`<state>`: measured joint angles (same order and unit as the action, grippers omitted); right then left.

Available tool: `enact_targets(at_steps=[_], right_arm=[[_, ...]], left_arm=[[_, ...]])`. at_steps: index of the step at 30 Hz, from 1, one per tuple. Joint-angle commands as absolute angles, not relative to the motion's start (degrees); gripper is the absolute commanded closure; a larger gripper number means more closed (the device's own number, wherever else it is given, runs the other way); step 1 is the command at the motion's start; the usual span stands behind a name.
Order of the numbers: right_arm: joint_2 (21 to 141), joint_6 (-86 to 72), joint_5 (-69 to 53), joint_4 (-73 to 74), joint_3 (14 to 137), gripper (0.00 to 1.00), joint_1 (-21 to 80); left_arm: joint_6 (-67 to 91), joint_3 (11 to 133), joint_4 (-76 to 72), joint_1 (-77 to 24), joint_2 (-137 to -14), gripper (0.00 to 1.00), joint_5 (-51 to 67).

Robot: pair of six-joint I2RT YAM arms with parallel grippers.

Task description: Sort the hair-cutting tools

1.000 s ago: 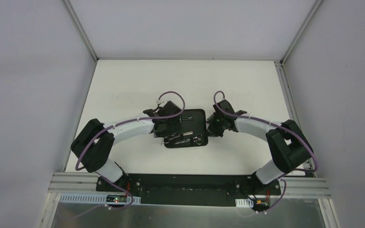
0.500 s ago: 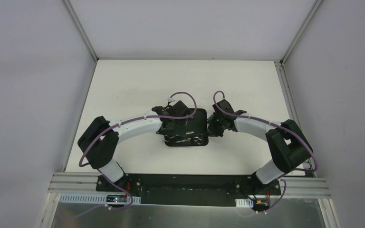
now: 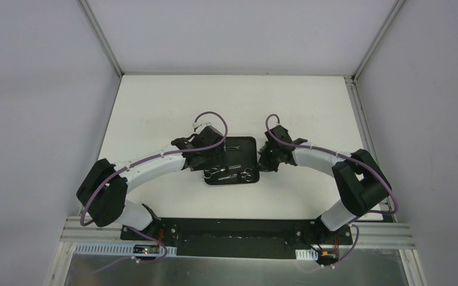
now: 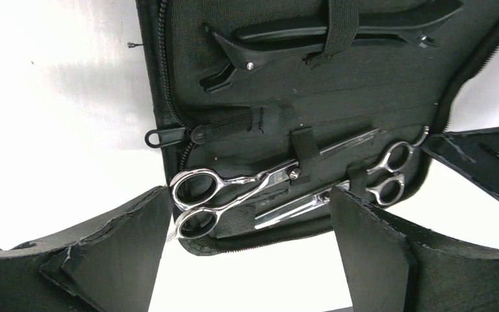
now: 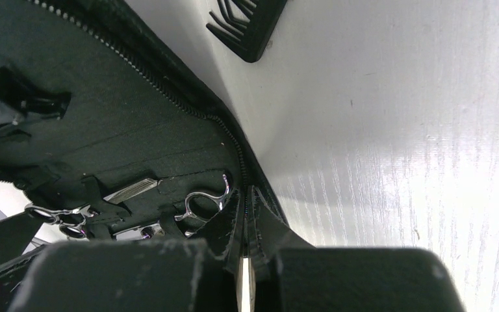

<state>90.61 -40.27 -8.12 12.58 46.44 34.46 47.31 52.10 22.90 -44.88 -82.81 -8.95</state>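
A black zip case [image 3: 245, 148] lies open on the white table. In the left wrist view the case [image 4: 364, 84] holds a black clip [image 4: 325, 32] under a strap. Below it are two silver ring-handled scissors, a large pair [image 4: 234, 188] and a smaller pair [image 4: 386, 175], tucked under loops. My left gripper [image 4: 247, 227] is open and empty, hovering just above the case's near edge by the large scissors' rings. My left gripper [image 3: 216, 162] is over the case's left half. My right gripper [image 5: 245, 214] is shut on the case's zipped right edge [image 5: 234, 149]. A black comb [image 5: 247, 23] lies on the table to the right of the case.
The white table [image 3: 155, 119] is boxed in by grey walls on three sides, with a metal rail along the near edge [image 3: 238, 229]. The zip pull [image 4: 159, 138] sticks out at the case's left edge. The second scissors' rings [image 5: 204, 203] sit close to my right fingers.
My left gripper swung right over the case, then drew back to the left and a little higher. My right gripper has held the case's edge without moving.
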Motion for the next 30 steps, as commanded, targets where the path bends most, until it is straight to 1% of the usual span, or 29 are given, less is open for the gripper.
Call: enact_targets(at_steps=[1,2,6,10,13,16,17,24,30], right_arm=[[92.73,-41.62,-9.62,12.87,46.85,1.0,35.86],[92.85,-41.59,-9.59,12.85,46.94,1.0,35.86],[92.66,-41.75,-9.58,12.91,46.85,1.0,35.86],[92.53,-41.91,-9.45,12.88,46.66,1.0,35.88],[92.76,-42.16,-9.86,12.51,46.75,1.0,35.86],[93.05,-42.48,-10.19,12.19,46.72,1.0,35.99],[93.12,-42.41,-10.24,12.15,46.75,1.0,36.03],[93.88,-42.37,-10.45,12.21,47.15,1.0,36.73],[95.27,-42.27,-11.22,12.18,47.91,1.0,37.41]], left_arm=[[50.01,52.07,19.31,-44.85,-79.75,0.1,-5.96],[49.97,52.2,19.29,-44.87,-79.92,0.13,-5.53],[49.84,52.25,19.64,-44.83,-80.77,0.17,-5.56],[49.1,53.06,19.61,-44.87,-83.05,0.23,-3.72],[47.97,55.07,19.64,-44.97,-85.82,0.28,-2.09],[46.89,57.17,19.6,-45.11,-88.35,0.37,-1.28],[46.71,57.75,19.6,-45.09,-89.2,0.39,-1.08],[45.71,61.83,19.31,-46.03,-94.96,0.4,1.38],[45.19,64.5,18.09,-46.16,-96.22,0.4,1.6]])
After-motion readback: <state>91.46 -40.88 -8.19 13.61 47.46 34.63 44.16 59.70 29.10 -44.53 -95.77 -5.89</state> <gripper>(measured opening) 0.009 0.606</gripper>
